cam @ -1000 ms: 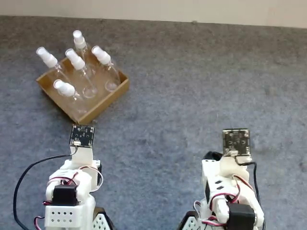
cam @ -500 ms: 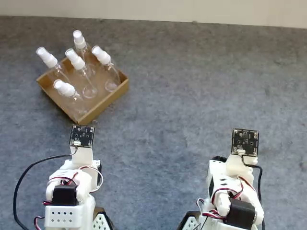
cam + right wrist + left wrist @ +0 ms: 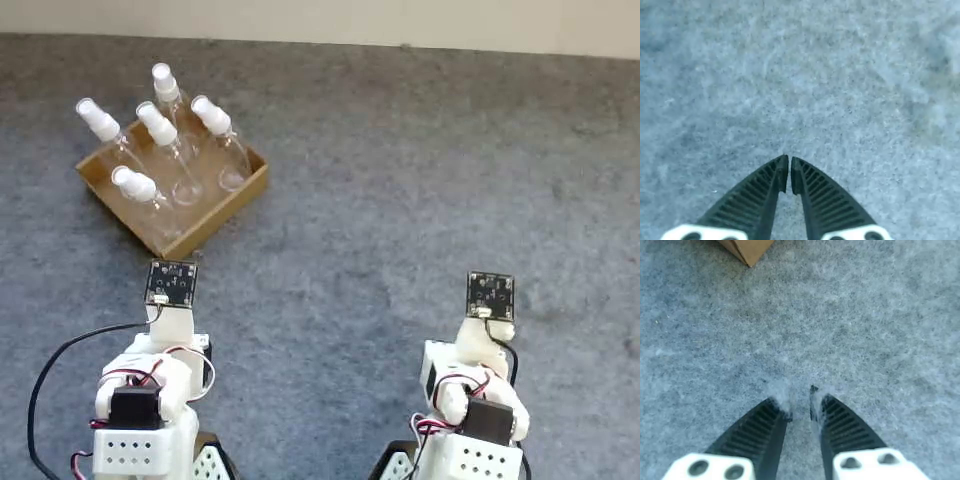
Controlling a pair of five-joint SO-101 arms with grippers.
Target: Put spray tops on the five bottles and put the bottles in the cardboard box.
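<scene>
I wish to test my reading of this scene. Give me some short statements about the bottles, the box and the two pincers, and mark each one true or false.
1. All five clear plastic bottles stand inside the brown cardboard box. True.
2. One bottle lacks its top. False: each of the five carries one of the white spray tops.
3. The right pincer grips a bottle. False: it is shut on nothing, above the grey carpet.
4. The left pincer holds nothing, and a corner of the box lies beyond its tips. True.
5. The box stands in front of the right arm. False: it stands in front of the left arm.
</scene>
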